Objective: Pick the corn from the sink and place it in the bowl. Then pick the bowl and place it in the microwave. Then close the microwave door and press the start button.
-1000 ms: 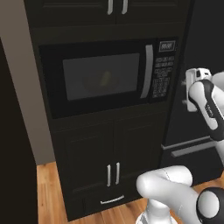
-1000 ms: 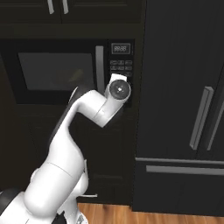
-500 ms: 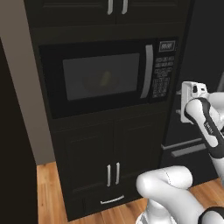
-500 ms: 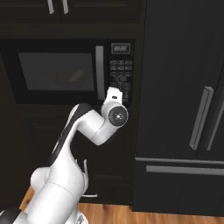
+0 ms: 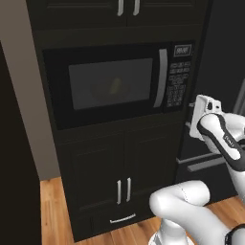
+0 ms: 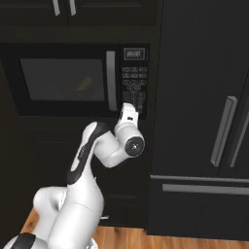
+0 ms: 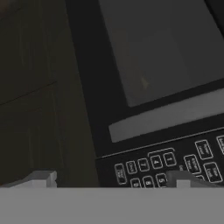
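We see microwave (image 5: 115, 83) built into dark cabinetry, microwave door (image 5: 105, 86) closed, silver handle (image 5: 163, 79) at door's right edge. Through glass, dim bowl (image 5: 111, 91) with yellow corn (image 5: 115, 86) in it. Keypad panel (image 6: 134, 82) sits right of handle. Gripper (image 6: 127, 113) hangs just below keypad's lower edge, a little off cabinet face. In hand view we see fingertips (image 7: 186, 178) spread wide, nothing between them, keypad buttons (image 7: 166, 164) just ahead. Claw released.
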Controlling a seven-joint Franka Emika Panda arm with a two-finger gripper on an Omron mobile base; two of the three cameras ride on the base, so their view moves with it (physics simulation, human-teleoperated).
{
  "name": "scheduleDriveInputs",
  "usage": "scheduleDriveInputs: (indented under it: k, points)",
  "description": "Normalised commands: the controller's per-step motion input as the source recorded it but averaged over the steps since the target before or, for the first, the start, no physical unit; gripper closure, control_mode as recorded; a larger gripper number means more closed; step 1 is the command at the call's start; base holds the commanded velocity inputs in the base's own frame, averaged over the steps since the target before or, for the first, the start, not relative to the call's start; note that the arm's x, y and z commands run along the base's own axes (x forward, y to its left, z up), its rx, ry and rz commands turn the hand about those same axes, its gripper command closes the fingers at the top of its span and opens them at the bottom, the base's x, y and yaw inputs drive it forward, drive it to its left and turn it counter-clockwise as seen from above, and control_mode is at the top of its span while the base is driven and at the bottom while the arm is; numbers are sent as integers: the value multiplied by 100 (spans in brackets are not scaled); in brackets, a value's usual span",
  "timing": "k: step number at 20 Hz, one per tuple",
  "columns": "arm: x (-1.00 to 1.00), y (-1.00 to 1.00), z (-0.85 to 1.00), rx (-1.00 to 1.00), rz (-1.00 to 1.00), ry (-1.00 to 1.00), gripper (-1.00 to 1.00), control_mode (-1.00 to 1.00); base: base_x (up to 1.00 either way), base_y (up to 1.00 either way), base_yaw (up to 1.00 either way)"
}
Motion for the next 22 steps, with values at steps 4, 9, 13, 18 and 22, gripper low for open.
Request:
scheduleDriveInputs:
  k: [4, 9, 13, 18, 22]
  points:
    - [35, -43, 0, 13, 0, -2, -100, -100, 0, 0, 0]
    - [30, -41, 0, 6, 0, 0, 100, -100, 0, 0, 0]
    - [31, -8, -9, 0, 0, 0, 100, -100, 0, 0, 0]
    - [28, 0, -13, 0, 0, -2, 100, -100, 0, 0, 0]
    - [32, 0, -10, 0, -1, -4, 100, -100, 0, 0, 0]
